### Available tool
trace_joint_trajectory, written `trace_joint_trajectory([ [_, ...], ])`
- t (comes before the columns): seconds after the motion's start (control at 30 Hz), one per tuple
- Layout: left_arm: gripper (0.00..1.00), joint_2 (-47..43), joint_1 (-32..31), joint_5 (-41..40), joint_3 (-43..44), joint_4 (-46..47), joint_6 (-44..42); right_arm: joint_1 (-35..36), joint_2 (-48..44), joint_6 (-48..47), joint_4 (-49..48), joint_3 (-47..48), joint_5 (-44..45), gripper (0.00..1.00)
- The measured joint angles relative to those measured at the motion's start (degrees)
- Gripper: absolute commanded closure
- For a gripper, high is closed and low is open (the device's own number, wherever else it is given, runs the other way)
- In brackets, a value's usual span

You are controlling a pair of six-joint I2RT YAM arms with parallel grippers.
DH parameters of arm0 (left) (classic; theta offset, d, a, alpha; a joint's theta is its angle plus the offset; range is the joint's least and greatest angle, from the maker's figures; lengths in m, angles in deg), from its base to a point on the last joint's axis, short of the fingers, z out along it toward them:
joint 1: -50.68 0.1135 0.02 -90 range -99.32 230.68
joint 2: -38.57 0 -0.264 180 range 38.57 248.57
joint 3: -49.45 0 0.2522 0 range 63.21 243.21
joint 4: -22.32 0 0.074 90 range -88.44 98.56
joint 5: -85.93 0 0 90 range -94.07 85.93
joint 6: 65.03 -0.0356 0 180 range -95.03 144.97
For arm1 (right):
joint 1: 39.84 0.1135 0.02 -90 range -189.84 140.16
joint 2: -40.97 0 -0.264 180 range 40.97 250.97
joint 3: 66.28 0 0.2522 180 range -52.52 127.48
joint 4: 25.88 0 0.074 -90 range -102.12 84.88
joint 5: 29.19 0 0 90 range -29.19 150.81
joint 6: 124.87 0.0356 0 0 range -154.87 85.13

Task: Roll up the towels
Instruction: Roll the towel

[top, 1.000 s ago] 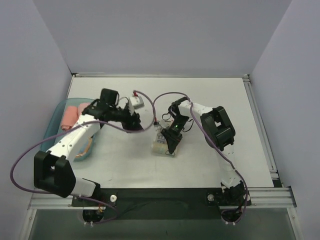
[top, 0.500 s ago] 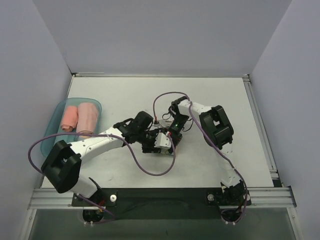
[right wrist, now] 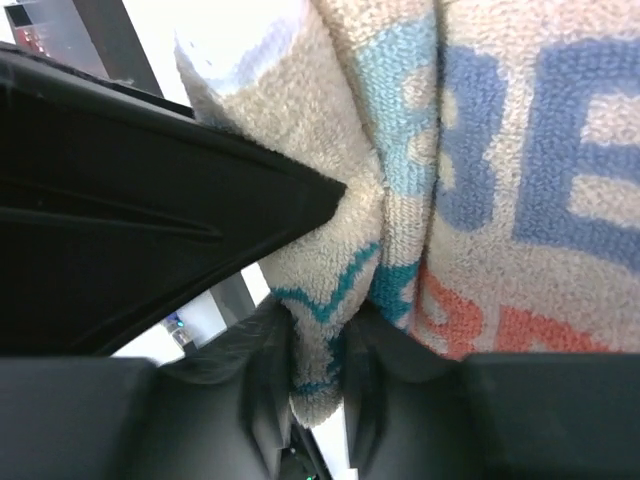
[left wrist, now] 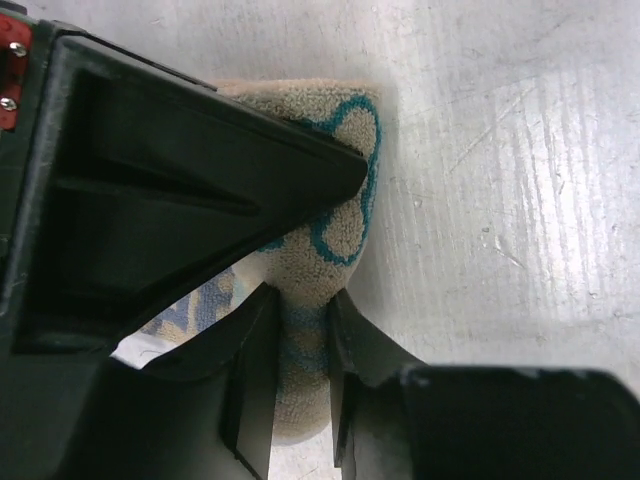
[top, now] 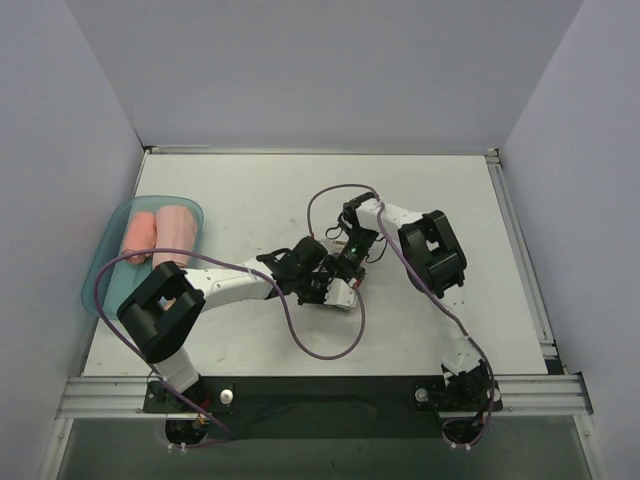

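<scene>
Left and right wrist views: the lettered towel is seen lying on the desk, one fold clamped in the left jaws and another in the right jaws, so the folds could be tugged open if the grips are drawn apart unevenly.

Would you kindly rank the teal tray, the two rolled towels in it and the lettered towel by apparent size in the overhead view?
1. teal tray
2. paler roll
3. pink roll, slightly slimmer than the paler one
Unranked: lettered towel, mostly covered, so its size is unclear.
</scene>
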Motion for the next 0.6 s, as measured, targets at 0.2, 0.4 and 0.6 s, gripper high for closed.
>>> trace_joint_trajectory([
  [0.2,0.84,0.1,-1.2,-2.1,0.9,-1.5,0.7,-3.2,0.0,4.2,2.0,3.6,0.5,0.50],
  [0.4,0.86,-1.1,-1.3,-3.3,1.2,-6.0,4.0,-13.2,-0.3,13.2,-0.5,8.4,2.8,0.48],
  [0.6,0.87,-2.7,-1.4,-6.6,0.3,-9.2,10.6,-12.5,1.9,21.2,-1.6,15.4,9.2,0.48],
])
